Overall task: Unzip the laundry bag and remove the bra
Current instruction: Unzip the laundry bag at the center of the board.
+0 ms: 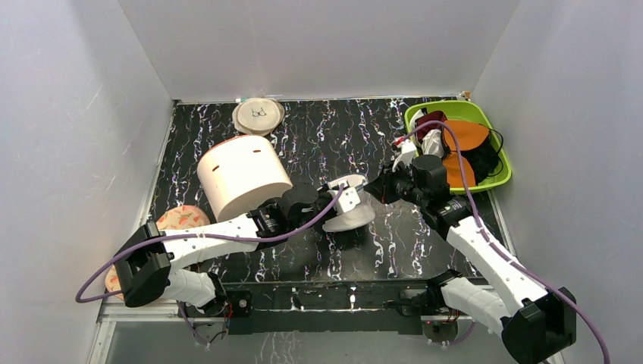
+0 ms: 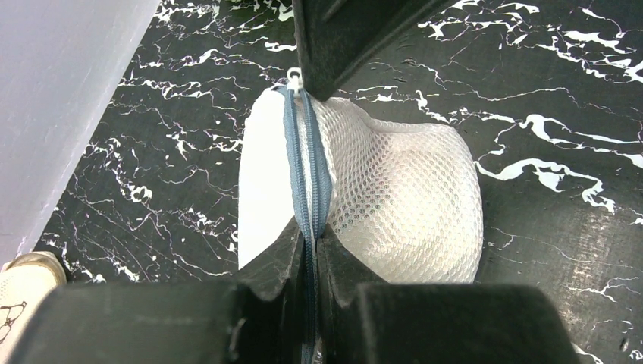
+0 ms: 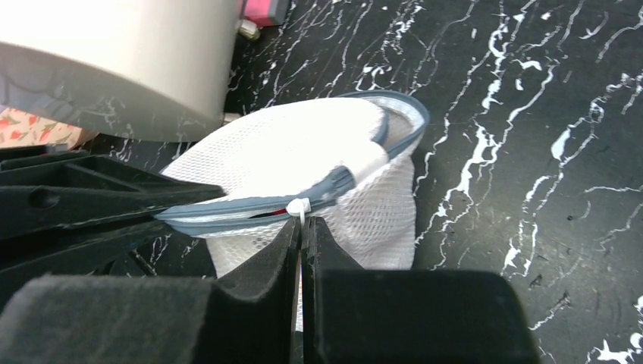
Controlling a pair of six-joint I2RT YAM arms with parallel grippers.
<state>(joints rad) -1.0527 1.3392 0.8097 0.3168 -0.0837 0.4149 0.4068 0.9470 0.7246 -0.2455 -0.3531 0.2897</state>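
Left gripper (image 2: 309,236) is clenched on the blue-grey zip band of the laundry bag (image 2: 394,189), its two black fingers pinching the band edge-on at the near side; right gripper (image 3: 301,227) is pinched shut on the small white zip pull (image 3: 299,206) a short way along the same stretch of zip, so the bag is held between both arms. The bag sits at the middle of the black marbled table (image 1: 318,144), just right of the big cream cylinder (image 1: 243,176); it is a small rounded pouch, with one face of smooth white fabric and the other of open honeycomb mesh, bulging like a dome; the zip runs around its rim as a grey-blue line. In the right wrist view the band curves in an arc across the top, and a thin sliver of red (image 3: 271,214) shows just under it beside the pull; whether that is the garment inside cannot be told. At the far right corner a green tray (image 1: 497,178) holds orange and dark items.
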